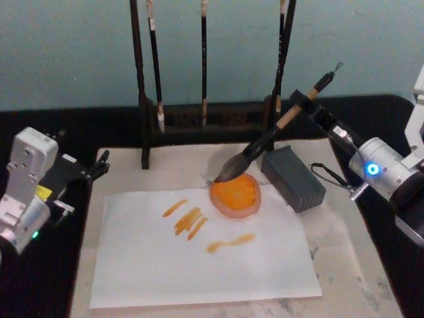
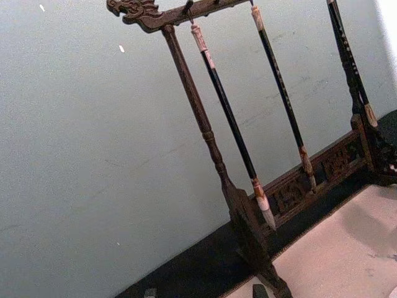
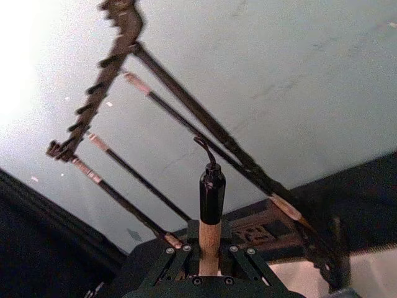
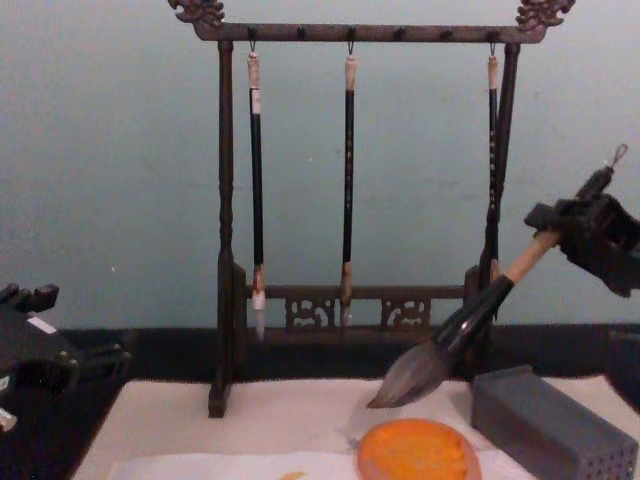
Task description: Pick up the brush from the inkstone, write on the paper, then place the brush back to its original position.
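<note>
One paper is lying nearest on the felt mat, showing at least four orange strokes. One inkstone is sitting on its far edge, with one grey block just to its right. One brush is hanging tilted, its bristles just above the dish's far rim. Three slim brushes are dangling behind from one rack. The right gripper, reaching in from the right, is clamping the tan handle. The left gripper is resting at the table's left edge.

A black table is carrying a beige felt mat; lying on it are the paper, the inkstone at the paper's far edge, a grey block and a brush rack.
</note>
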Motion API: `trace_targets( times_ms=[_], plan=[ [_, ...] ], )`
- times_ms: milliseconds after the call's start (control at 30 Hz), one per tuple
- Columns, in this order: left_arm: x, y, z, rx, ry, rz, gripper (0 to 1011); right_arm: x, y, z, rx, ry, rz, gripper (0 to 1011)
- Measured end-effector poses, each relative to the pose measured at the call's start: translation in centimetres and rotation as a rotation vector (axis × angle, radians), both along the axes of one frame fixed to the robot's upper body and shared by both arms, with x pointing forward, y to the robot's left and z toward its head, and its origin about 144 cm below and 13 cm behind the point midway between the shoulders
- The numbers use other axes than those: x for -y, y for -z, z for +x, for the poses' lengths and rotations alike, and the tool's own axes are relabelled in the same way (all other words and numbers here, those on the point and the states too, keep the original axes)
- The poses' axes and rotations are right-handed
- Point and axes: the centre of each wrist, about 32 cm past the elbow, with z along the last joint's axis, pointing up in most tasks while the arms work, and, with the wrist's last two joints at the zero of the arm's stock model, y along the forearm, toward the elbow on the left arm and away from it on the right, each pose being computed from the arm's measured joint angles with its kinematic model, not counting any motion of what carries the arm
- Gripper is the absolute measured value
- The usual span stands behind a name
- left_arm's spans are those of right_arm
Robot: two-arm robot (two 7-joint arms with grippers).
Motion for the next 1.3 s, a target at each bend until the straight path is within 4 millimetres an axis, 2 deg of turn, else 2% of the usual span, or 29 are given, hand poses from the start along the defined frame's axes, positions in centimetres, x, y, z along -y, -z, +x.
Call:
trace_targets(
  times_ms=[500,1300],
  plan=[
    [0.0,0.0,0.0,0.000,0.000,0.000,1001,1.4,1.7,0.8,-0.117,0.058,0.051,178],
    [0.0,0.0,0.0,0.000,0.000,0.000,1001,1.1,3.1,1.8,-0.177,0.078,0.080,178]
  ],
)
